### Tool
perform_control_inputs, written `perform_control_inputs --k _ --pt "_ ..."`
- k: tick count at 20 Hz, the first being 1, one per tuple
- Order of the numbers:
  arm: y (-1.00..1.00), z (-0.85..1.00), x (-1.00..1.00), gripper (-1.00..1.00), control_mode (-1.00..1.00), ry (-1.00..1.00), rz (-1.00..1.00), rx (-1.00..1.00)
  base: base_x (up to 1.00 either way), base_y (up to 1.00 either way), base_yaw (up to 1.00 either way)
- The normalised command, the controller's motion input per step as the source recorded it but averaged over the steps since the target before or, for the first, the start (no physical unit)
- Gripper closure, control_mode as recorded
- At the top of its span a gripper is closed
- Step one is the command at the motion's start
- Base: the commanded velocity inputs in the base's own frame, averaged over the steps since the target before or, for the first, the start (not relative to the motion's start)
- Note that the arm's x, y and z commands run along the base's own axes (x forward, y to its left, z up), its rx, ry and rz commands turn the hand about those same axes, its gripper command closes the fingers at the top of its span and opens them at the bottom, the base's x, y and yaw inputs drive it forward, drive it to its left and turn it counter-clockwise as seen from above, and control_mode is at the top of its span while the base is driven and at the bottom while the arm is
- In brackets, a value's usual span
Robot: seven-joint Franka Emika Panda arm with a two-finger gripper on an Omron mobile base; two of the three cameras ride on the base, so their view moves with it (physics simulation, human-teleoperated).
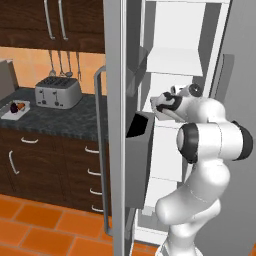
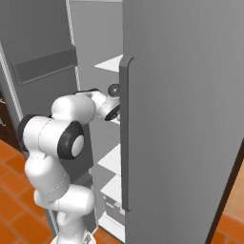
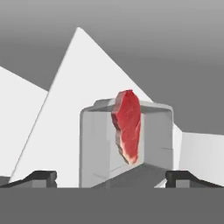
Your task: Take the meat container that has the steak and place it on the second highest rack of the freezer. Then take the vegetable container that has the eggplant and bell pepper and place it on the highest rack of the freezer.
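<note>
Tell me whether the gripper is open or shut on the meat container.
Open. In the hand view the gripper fingertips stand wide apart, either side of the meat container holding the steak.

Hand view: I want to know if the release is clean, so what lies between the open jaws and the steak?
Only the grey meat container that carries the steak. The hand view shows the gripper open, with its near wall between the tips.

The white arm (image 1: 200, 165) rises from the base, bends at a dark-jointed elbow and reaches forward at about chest height, wrist level. In the hand view the tool (image 3: 112, 177) has its 2 dark fingertips (image 3: 41, 177) spread wide apart at the left and right edges, gripping nothing between them
</note>
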Motion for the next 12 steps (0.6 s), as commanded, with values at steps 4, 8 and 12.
perform_control_inputs --k 4,8,12 --pt "0.07 0.81 -0.5 -1.0 -1.0 0.0 0.08 0.0 0.0 0.0 0.0" --pt "0.37 0.66 -0.3 -1.0 -1.0 0.17 0.09 0.0 0.0 0.0 0.0" --pt "0.63 0.51 -0.15 -1.0 -1.0 0.31 0.05 -0.02 0.0 0.0 0.0"
